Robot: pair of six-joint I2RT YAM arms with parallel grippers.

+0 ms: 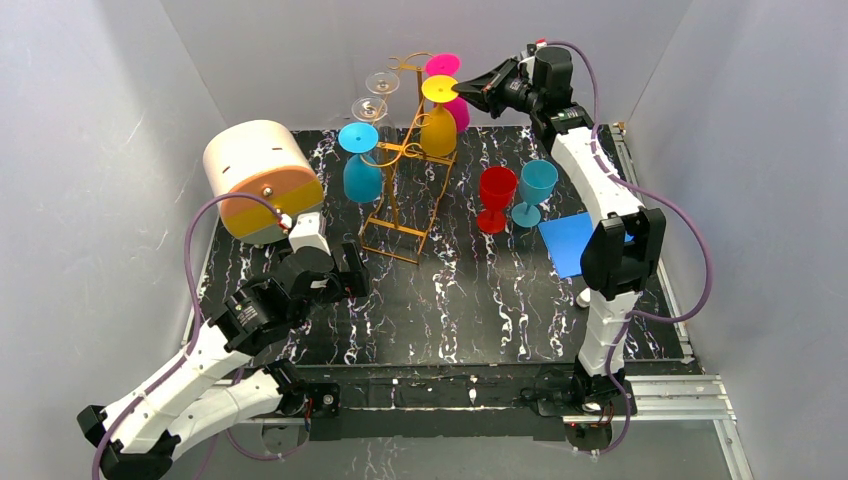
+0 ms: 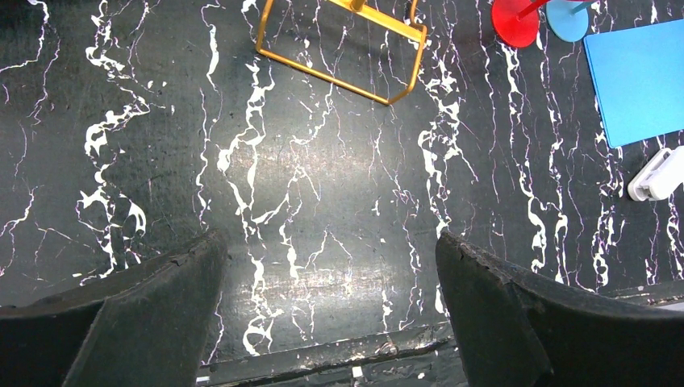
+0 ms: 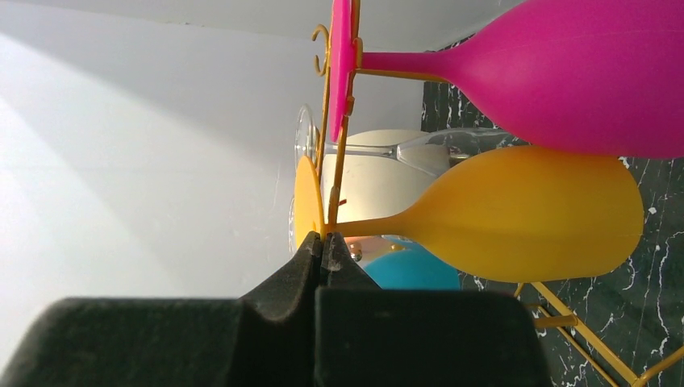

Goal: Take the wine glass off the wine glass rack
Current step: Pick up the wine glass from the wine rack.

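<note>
Yellow wine glass hangs bowl-down on the right side of the wine glass rack, far middle of the table, just in front of a pink glass on the same rail. I see the right gripper at its foot, fingers pressed together, tips against the foot's rim; whether they pinch it I cannot tell. My left gripper hovers over the near-left table, fingers wide apart, holding nothing; a red glass stands right of the rack.

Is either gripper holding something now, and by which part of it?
The right gripper pinches the opaque yellow wine glass, hanging on the rack, by the edge of its round foot. The left gripper is open and holds nothing.
</note>
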